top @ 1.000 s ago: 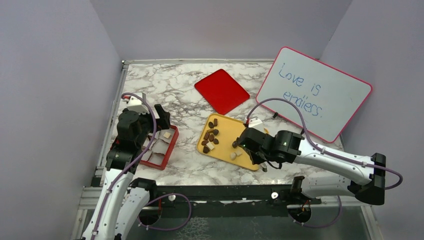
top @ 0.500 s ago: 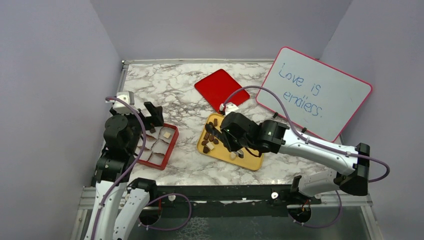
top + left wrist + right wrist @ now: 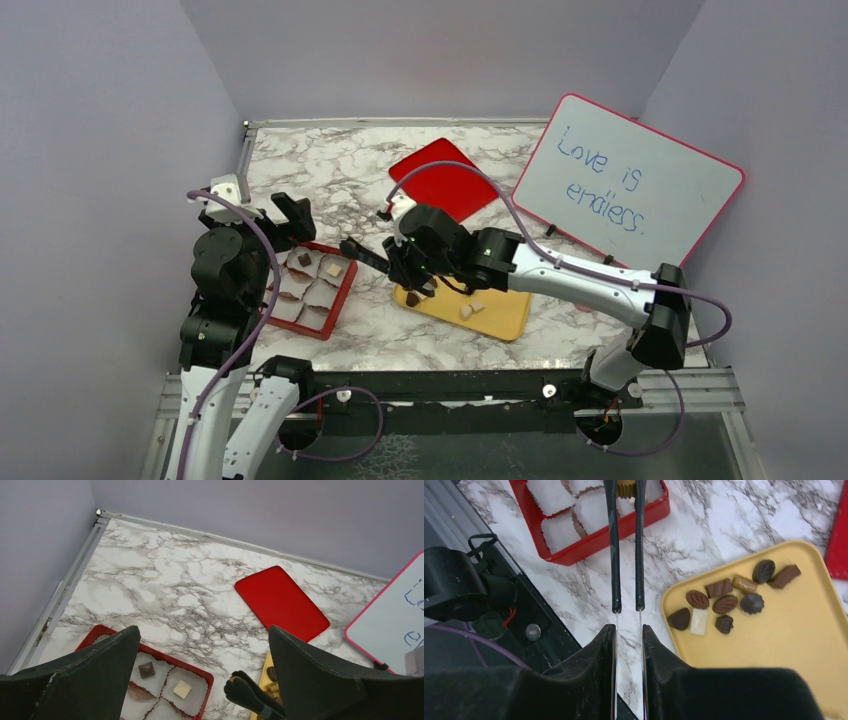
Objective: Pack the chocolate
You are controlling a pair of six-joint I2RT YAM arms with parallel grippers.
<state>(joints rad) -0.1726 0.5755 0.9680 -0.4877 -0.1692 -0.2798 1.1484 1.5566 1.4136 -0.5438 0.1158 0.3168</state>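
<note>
Chocolates, bite-size pieces in dark brown, tan and cream-white (image 3: 466, 311), lie on a flat yellow plastic tray (image 3: 500, 318) in the overhead view, where the right arm hides much of the group. Left of the tray, a red rectangular box lined with white paper cups (image 3: 343, 295) holds a dark brown piece (image 3: 304, 259) and a cream square (image 3: 333, 269) in its two far cups. The right gripper (image 3: 350, 247) reaches across to just beside the box's far right corner. The left gripper (image 3: 291, 212) hangs above the box's far edge. A flat red lid (image 3: 445, 180) and a pink-framed whiteboard (image 3: 630, 185) sit farther back on the white marble table (image 3: 330, 170).

From the left wrist, that gripper's fingers stand wide apart with nothing between them, and the two boxed pieces show below.

From the right wrist, the long thin fingers stand close together, pinching a tan candy (image 3: 626, 487) at their tips over the box. A cluster of mostly brown pieces sits at one end of the yellow tray.
</note>
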